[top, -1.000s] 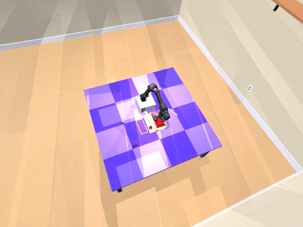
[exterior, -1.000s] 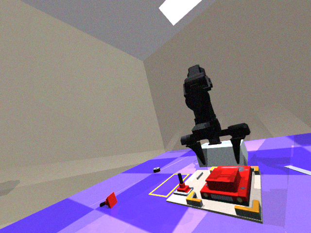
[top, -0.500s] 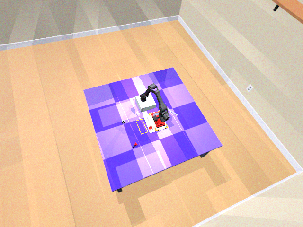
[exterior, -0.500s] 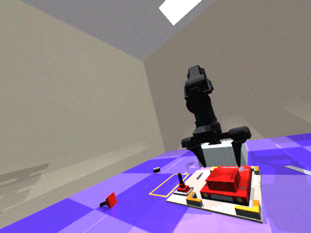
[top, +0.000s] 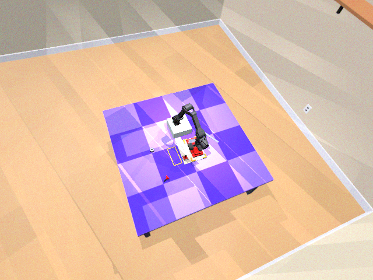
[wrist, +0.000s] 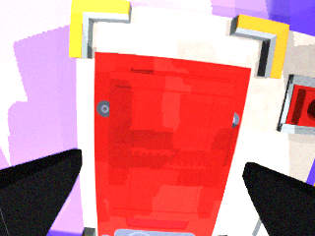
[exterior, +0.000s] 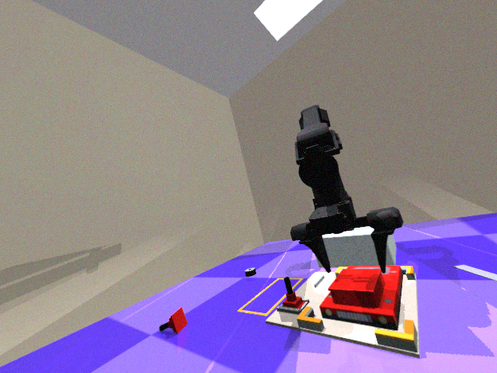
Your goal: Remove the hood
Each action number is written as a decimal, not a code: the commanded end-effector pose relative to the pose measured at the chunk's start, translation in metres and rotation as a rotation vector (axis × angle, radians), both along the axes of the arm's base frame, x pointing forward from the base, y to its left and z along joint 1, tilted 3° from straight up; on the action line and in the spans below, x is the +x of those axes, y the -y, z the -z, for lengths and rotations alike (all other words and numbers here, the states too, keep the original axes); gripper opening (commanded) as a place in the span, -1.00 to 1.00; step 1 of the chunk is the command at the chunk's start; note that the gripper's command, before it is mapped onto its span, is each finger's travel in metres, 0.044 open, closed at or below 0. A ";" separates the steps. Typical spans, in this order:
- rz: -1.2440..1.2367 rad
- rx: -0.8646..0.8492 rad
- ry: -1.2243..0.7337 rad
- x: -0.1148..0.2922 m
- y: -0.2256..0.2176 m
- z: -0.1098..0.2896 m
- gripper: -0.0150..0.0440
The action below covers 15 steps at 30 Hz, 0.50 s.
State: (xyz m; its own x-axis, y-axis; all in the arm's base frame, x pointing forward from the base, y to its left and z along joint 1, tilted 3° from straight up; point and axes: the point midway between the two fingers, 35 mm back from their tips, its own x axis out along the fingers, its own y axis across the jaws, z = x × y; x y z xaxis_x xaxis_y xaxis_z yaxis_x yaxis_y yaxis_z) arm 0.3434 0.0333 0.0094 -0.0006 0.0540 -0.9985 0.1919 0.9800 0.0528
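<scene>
The red toy car [top: 197,152] [exterior: 394,280] [wrist: 100,187] sits on a white board [exterior: 348,332] [wrist: 177,29]. Its hood appears to be the raised red block [exterior: 352,290] [wrist: 167,128] on top; its exact seam is hard to tell. My gripper [exterior: 356,270] [wrist: 164,164] is wide open and empty, pointing down over the car. In the wrist view its fingers stand one on each side of the red block. Whether a fingertip touches the car is unclear. The marked area, a yellow outline [top: 171,157] [exterior: 258,294], lies on the table beside the board, with nothing inside.
Yellow corner brackets [exterior: 395,336] [wrist: 100,10] surround the car. A red piece with a black knob [exterior: 293,298] stands upright on the board. Another red-and-black piece [top: 166,178] [exterior: 178,320] and a small wheel [top: 151,149] [exterior: 250,272] lie on the table. A pale box [top: 180,130] is behind.
</scene>
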 end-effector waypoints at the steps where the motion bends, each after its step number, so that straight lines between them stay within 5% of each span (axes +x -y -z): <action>1: -0.002 -0.004 -0.005 -0.002 0.001 0.004 1.00; 15: -0.002 -0.004 -0.005 -0.003 0.001 0.010 1.00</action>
